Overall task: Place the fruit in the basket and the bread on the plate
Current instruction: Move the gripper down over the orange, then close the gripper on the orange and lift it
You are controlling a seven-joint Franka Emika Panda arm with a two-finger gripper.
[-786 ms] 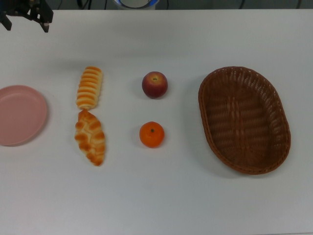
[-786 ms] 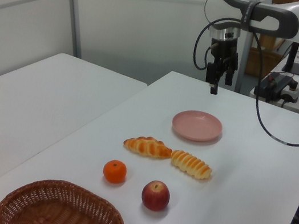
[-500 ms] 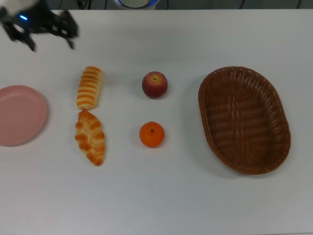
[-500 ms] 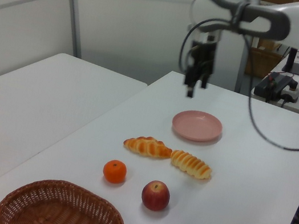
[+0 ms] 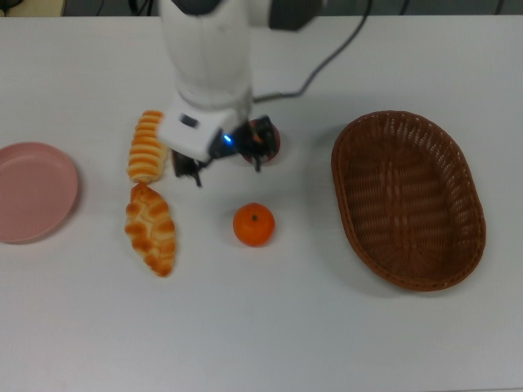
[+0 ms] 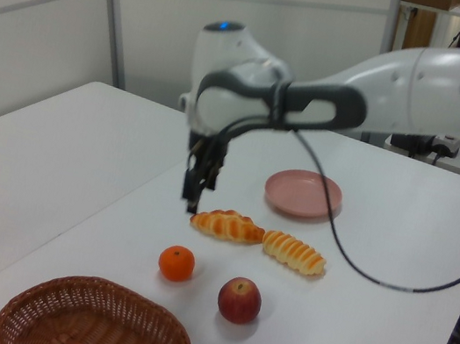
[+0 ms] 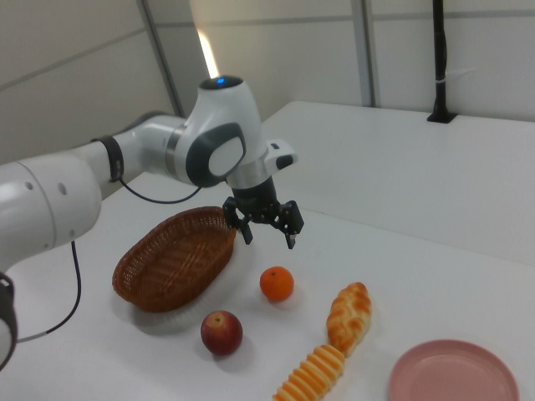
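The apple [image 5: 267,140] and the mandarin [image 5: 253,224] sit on the white table [image 5: 261,327], well apart from the basket [image 5: 407,198], which holds nothing and lies at the top view's right. Neither fruit touches the other; in the top view the arm's wrist partly covers the apple. The two rolls lie end to end and almost touching between the fruit and the plate: the striped roll [image 5: 149,145] and the braided roll [image 5: 150,228]. The pink plate [image 5: 33,192] at the top view's left edge is bare as well. The gripper [image 7: 267,227] hangs in the air above the table, over the space between the rolls and the fruit, its fingers [image 7: 291,238] spread apart and holding nothing. A moment ago it was up over the far corner near the plate; since then it has swung across to hover by the fruit, while apple, mandarin, rolls, plate and basket have all kept their places.
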